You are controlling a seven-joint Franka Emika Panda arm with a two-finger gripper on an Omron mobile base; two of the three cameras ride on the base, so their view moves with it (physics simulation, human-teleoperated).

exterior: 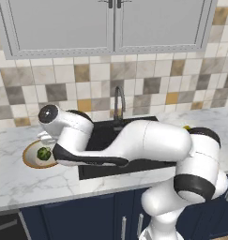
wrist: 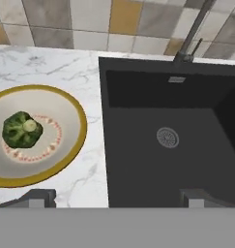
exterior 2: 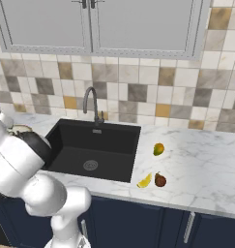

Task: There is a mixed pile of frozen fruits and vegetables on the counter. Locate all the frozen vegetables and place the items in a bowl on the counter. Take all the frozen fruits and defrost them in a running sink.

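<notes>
The bowl (wrist: 80, 119) stands on the counter (wrist: 56, 68) left of the sink (wrist: 162, 160), with a dark-green frozen vegetable (wrist: 22, 130) lying in it. My gripper (wrist: 118, 198) hangs open and empty above the strip of counter between the bowl and the sink. From the left base I see the gripper (exterior: 46, 138) just above the bowl (exterior: 26, 160) and the green lump (exterior: 43, 153). Right of the sink (exterior 2: 90, 145) lie a yellow-green frozen fruit (exterior 2: 158, 149), a brown pear-shaped fruit (exterior 2: 160, 180) and a yellow lemon wedge.
A dark gooseneck tap (exterior 2: 91, 104) rises behind the basin, and no water shows. My arm stretches across the sink (exterior: 103, 136) toward the left. Tiled wall and grey upper cabinets (exterior: 110, 23) stand behind the counter (exterior 2: 206, 160).
</notes>
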